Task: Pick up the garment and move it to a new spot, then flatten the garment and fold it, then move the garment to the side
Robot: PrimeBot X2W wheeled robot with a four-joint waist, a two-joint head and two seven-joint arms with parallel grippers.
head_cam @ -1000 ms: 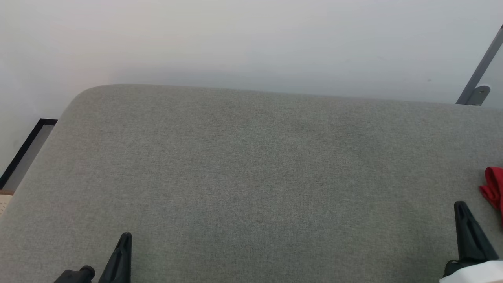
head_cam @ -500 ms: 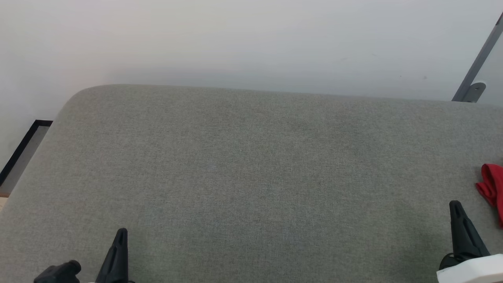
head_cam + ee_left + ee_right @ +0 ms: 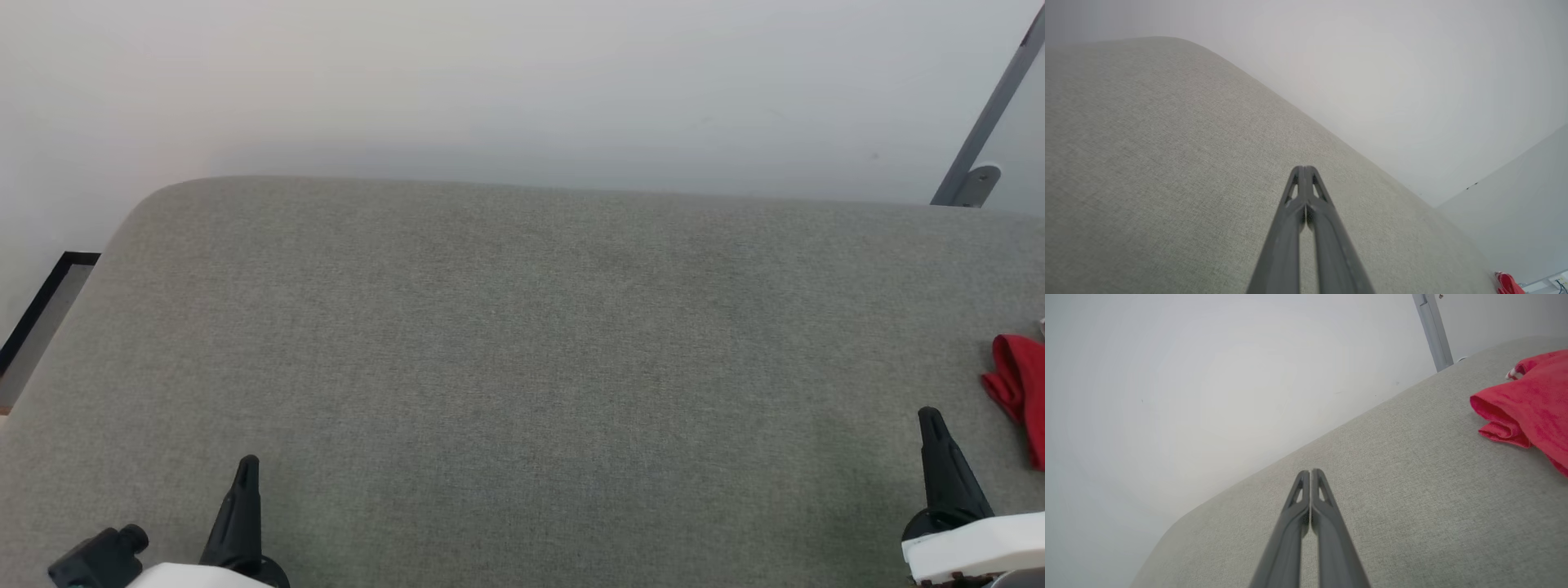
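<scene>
The garment (image 3: pixel 1019 385) is a bunched red cloth lying at the far right edge of the grey padded surface (image 3: pixel 522 343), mostly cut off by the picture's edge. In the right wrist view the garment (image 3: pixel 1531 404) lies to the right of my fingers, with a bit of red-and-white trim showing at its top. My right gripper (image 3: pixel 929 418) is shut and empty, a short way left of the cloth. At the lower left, my left gripper (image 3: pixel 247 465) is also shut on nothing, far from the cloth. A small red patch of the garment (image 3: pixel 1508 283) shows in the left wrist view.
A pale wall (image 3: pixel 522 82) runs behind the padded surface. A grey metal post (image 3: pixel 984 122) leans at the back right. Past the surface's rounded left corner there is a dark-edged strip of floor (image 3: pixel 41 318).
The head camera has shifted, so the whole picture has slid left and slightly up. Both grippers stay shut, and the garment lies as before.
</scene>
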